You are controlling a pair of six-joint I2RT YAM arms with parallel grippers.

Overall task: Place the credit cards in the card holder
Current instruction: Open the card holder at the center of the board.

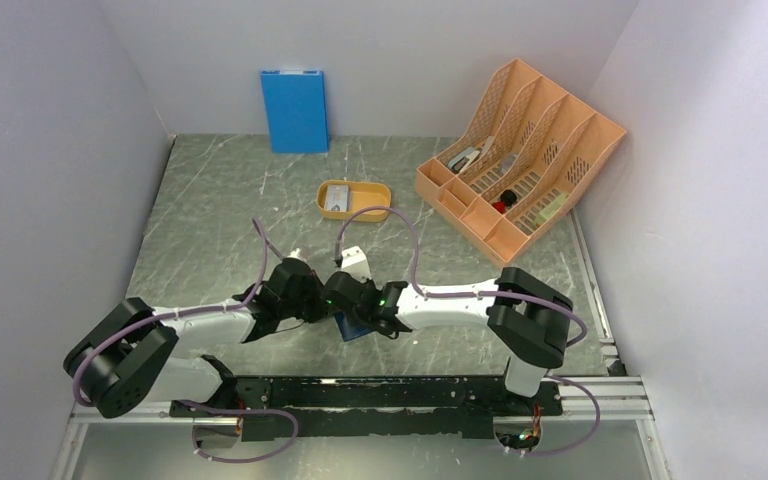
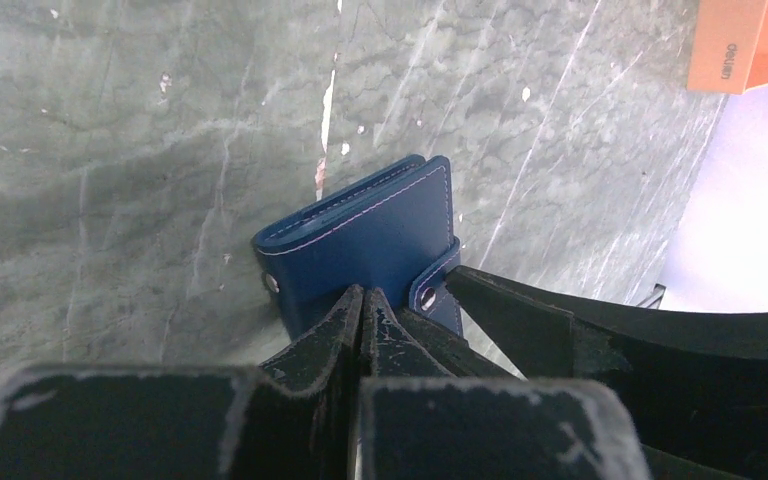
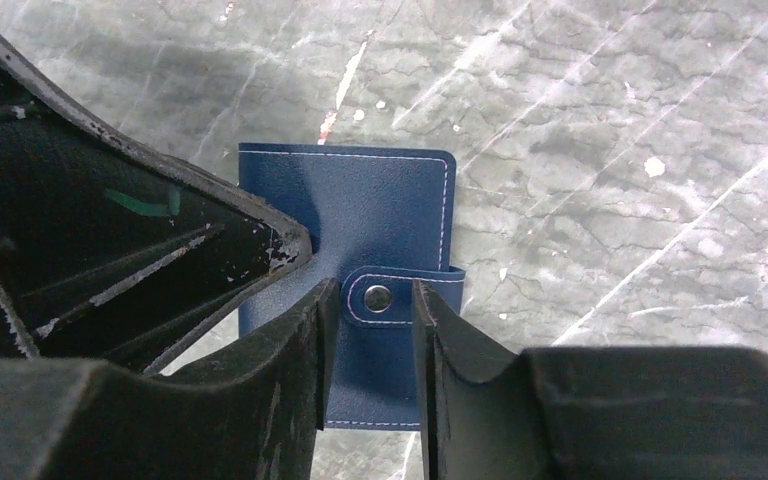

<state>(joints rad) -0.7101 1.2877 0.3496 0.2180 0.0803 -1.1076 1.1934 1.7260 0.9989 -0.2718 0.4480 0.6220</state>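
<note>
Top view, L of centre: blue panel [image 1: 294, 110] stands upright at the back wall. You get it only from up there. In front of it is the grey marbled desk [image 1: 210, 210].

Your left jaws are fully closed w/ nothing between them. In the left wrist view the two fingers [image 2: 335, 335] meet in one tip, and that tip touches the cover of the card holder [image 2: 360, 225], just L of the snap tab [image 2: 435, 285]. The right wrist view shows the same closed tip from the other side, resting on the L part of the cover.

The card holder lies flat on the desk near the front edge, between both arms, folded shut w/ the tab snapped over. From the top you see only a small navy corner under the wrists, so read it from the wrist cams.

Mid-desk, further back: orange tray [image 1: 355, 210] w/ the credit cards [image 1: 336, 197] in it, grey. Can't tell how many. Neither wrist cam shows them.

Your right jaws are partly open, one finger [image 3: 295, 370] on each side of the tab's stud, nothing held. Can't tell if they touch the tab. The left wrist view catches one right finger just R of the tab.

Far R, back: orange file rack [image 1: 520, 160] w/ small items in its slots.
</note>
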